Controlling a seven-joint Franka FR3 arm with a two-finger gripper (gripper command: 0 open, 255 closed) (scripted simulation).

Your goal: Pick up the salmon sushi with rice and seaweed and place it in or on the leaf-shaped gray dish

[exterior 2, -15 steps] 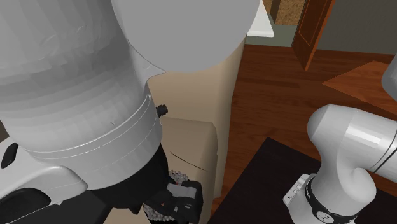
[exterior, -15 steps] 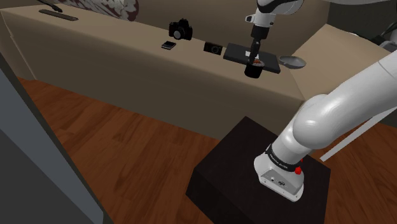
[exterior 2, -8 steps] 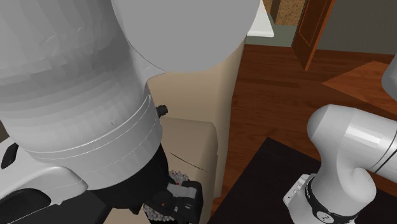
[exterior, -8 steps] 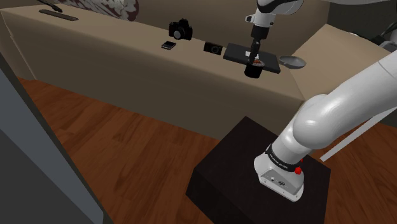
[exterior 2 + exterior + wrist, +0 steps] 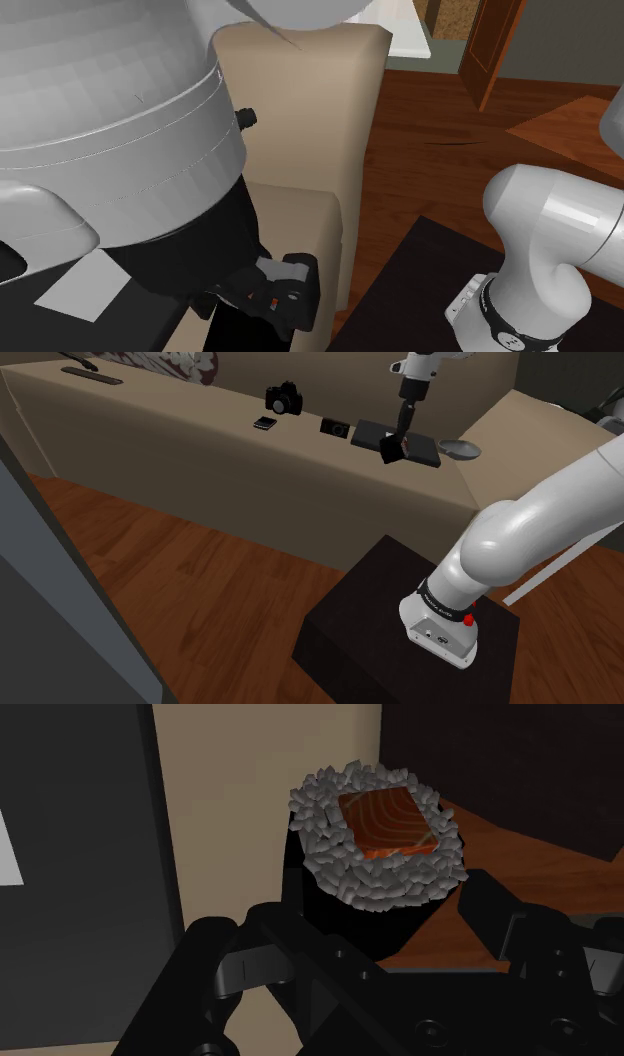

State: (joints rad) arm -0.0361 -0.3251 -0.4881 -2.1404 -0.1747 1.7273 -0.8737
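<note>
End effector (image 5: pixel 388 919) clasps the salmon sushi (image 5: pixel 380 829) between its fingers.

a long beige counter (image 5: pixel 200 447) runs across the shoulder view, standing on a wood floor (image 5: pixel 190 567). at its far left end lies a flat dark bar (image 5: pixel 92 375), with a patterned heap (image 5: pixel 175 364) just behind it. near the middle sits a black camera (image 5: pixel 284 398), a small dark phone (image 5: pixel 265 423) just in front of it, and a small black box (image 5: pixel 335 427) beside. further right lies a dark flat slab (image 5: pixel 370 434), and near it, at the counter's right end, the gray dish (image 5: pixel 461 449).
</note>
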